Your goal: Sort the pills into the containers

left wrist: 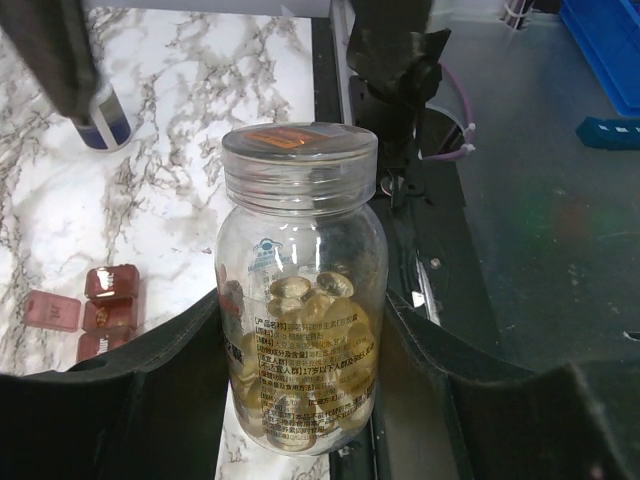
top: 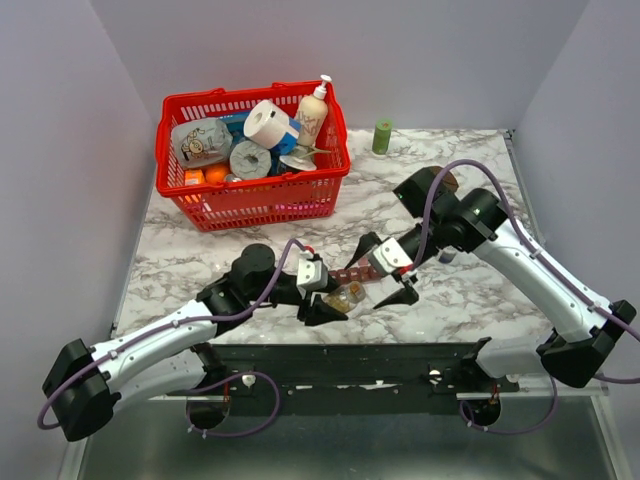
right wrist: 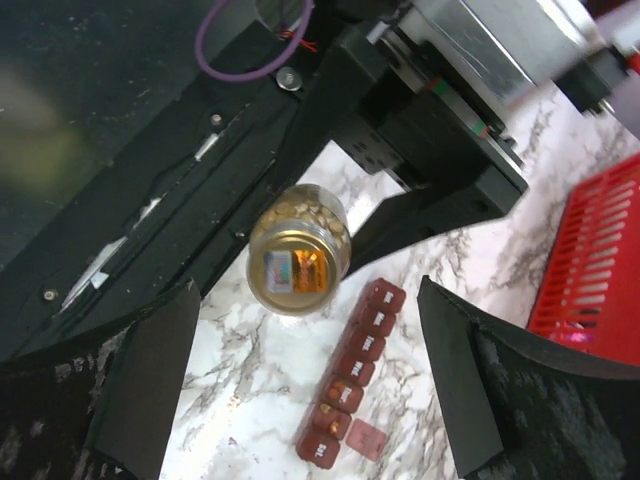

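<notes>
**Ana:** Where were the pills (left wrist: 312, 300)?

**Ben:** Inside the clear bottle (left wrist: 300, 225), heaped in its lower half, amber and glossy. The left claw (left wrist: 302, 320) was clamped on that bottle with a black finger (left wrist: 150, 400) against each side. It held the bottle tilted close to the near edge of the marble table (top: 170, 255).

**Ana:** Was it capped?

**Ben:** Yes, by a clear screw lid (left wrist: 300, 150) with an orange patch showing through the top.

**Ana:** Could you read the label (left wrist: 300, 350)?

**Ben:** No. It carried rows of small dark East Asian characters under a bluish mark, and the print was too fine to make out.

**Ana:** And the containers?

**Ben:** The maroon organizer strip (right wrist: 352, 375) lay flat on the table just beyond the bottle, not touching it. Each closed compartment lid bore tiny white lettering that I could not read. At one end a pinkish flap (right wrist: 368, 440) lay open beside the strip.

**Ana:** What about the right claw (right wrist: 308, 290)?

**Ben:** It was spread wide and gripping nothing. In its wrist view the bottle and the strip both sat between its fingers.

**Ana:** Anything else?

**Ben:** A red basket (top: 260, 200) stood at the far left, holding a toilet roll (top: 268, 122) and a pump bottle (top: 313, 115) whose print was illegible. A green cylinder (top: 382, 137) stood to the right of the basket at the far edge.
</notes>
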